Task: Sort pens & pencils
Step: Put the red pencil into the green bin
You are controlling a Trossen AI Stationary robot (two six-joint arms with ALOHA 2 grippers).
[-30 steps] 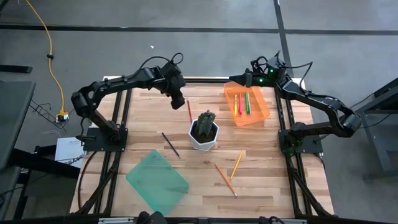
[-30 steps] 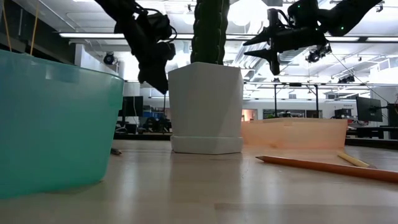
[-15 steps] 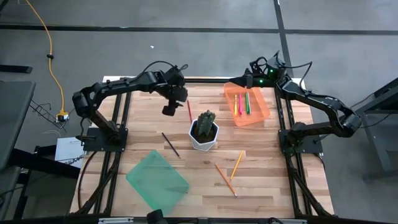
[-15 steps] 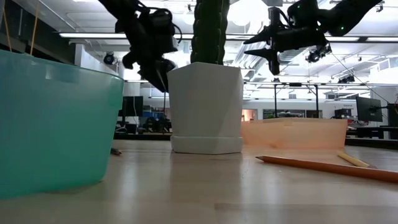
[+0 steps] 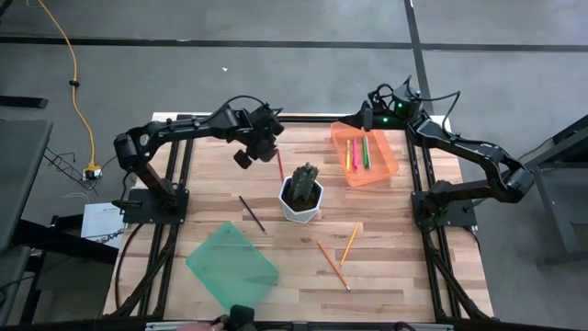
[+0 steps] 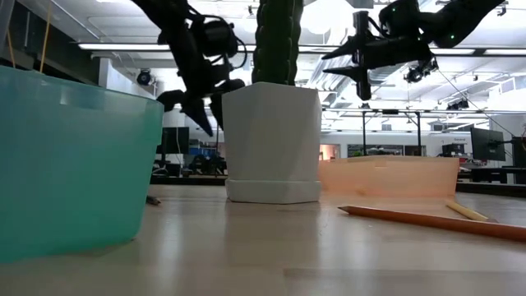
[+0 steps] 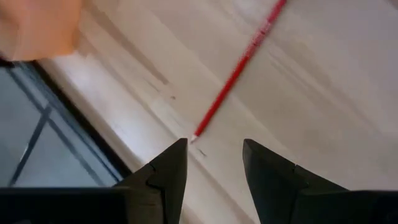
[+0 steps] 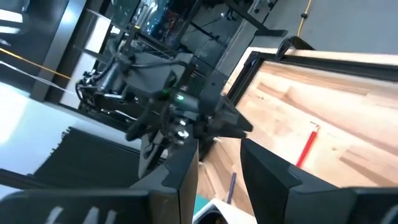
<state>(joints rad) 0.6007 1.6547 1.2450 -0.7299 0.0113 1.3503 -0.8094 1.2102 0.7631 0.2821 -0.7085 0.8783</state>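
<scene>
Red pencil (image 5: 279, 164): lies flat on the wooden table (image 5: 395, 267), just beside the white plant pot (image 5: 301, 199), at the far side; its end shows between the left claw's fingers in the left wrist view (image 7: 239, 62).
Other pencils: the dark one (image 5: 251, 212) lies left of the pot; the orange one (image 5: 333, 265) and the yellow-orange one (image 5: 350, 242) lie on the near right.
Pens (image 5: 356, 152): inside the orange tray (image 5: 390, 170), side by side.
Green bin (image 5: 231, 267): near left corner, nothing visible in it.
Left claw (image 5: 254, 150): hangs well above the red pencil's far end, jaws apart, holding nothing.
Right claw (image 5: 354, 118): waits at the tray's far edge, jaws parted, holding nothing.
Handling, judged: the pencil is light, thin and stiff and may roll or slip on the smooth wood.
Hold point, judged: pinch across the shaft near its middle so it stays level.
</scene>
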